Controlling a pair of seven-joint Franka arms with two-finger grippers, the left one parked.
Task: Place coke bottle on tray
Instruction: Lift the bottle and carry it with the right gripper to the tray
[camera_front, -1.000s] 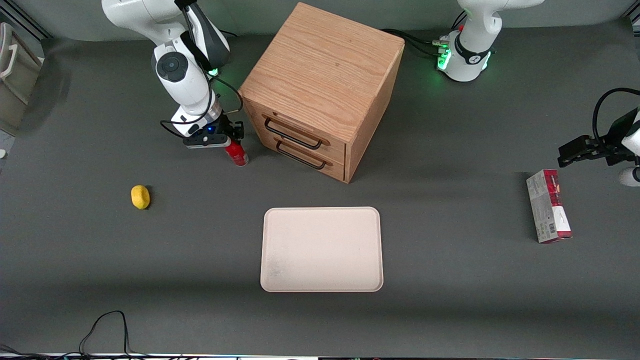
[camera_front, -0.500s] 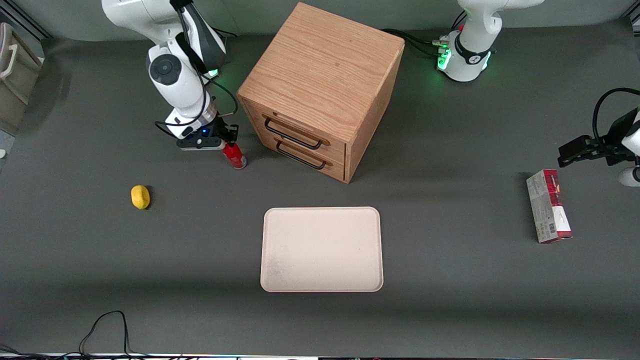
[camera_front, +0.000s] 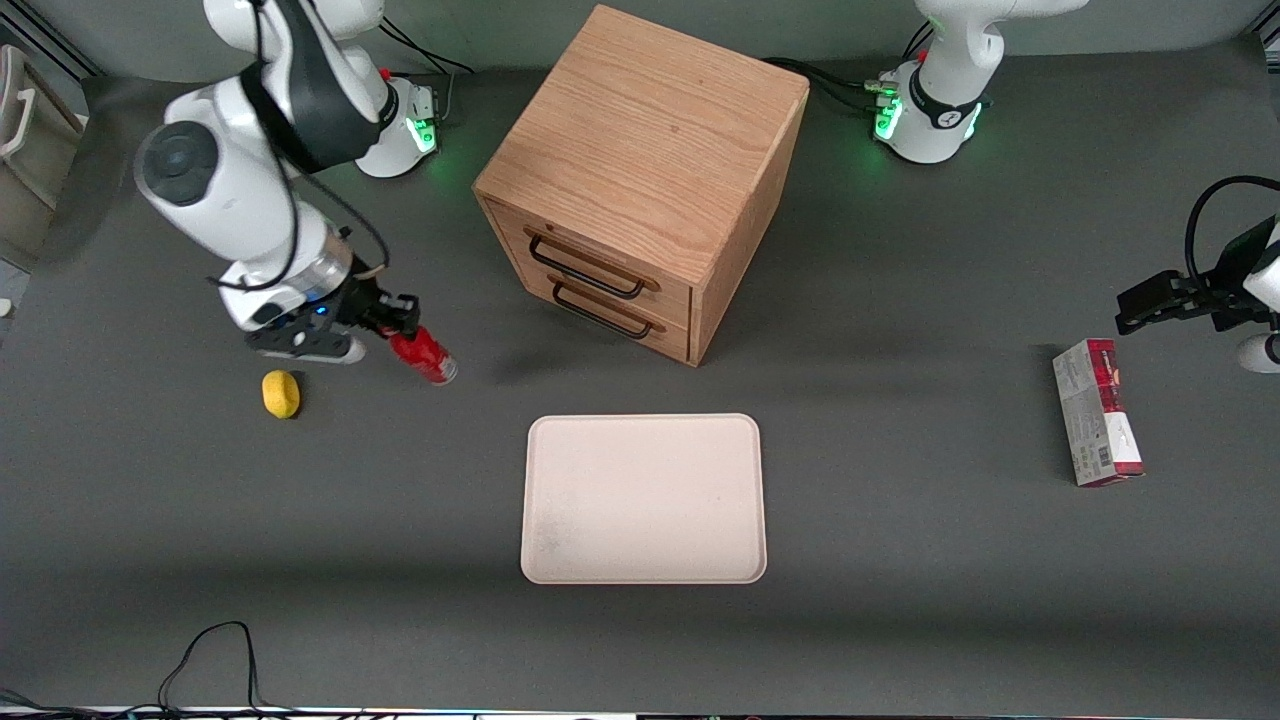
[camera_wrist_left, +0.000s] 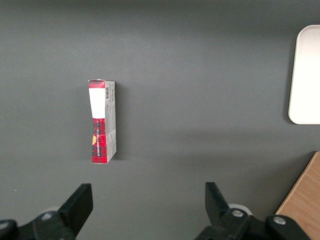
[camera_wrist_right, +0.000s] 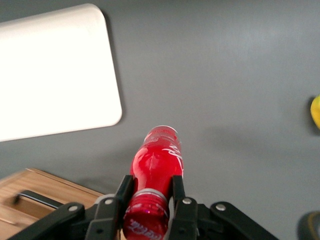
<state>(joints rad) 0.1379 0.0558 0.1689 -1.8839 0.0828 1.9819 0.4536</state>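
The small red coke bottle (camera_front: 424, 357) hangs tilted above the table, lifted clear of it, with my gripper (camera_front: 392, 325) shut on its neck just under the cap. In the right wrist view the coke bottle (camera_wrist_right: 156, 165) sits between my black fingers (camera_wrist_right: 122, 192), its silvery base pointing away from the camera; the gripper (camera_wrist_right: 150, 192) clamps both sides of the neck. The cream tray (camera_front: 643, 498) lies flat nearer the front camera, toward the parked arm's end from the bottle, with nothing on it. A corner of the tray (camera_wrist_right: 55, 72) shows in the right wrist view.
A wooden two-drawer cabinet (camera_front: 640, 175) stands farther from the front camera than the tray. A yellow lemon (camera_front: 281, 393) lies on the table just under my wrist. A red-and-white carton (camera_front: 1097, 411) lies toward the parked arm's end.
My gripper has risen from in front of the cabinet and swung toward the lemon, carrying the coke bottle off the table. The bottle now tilts more.
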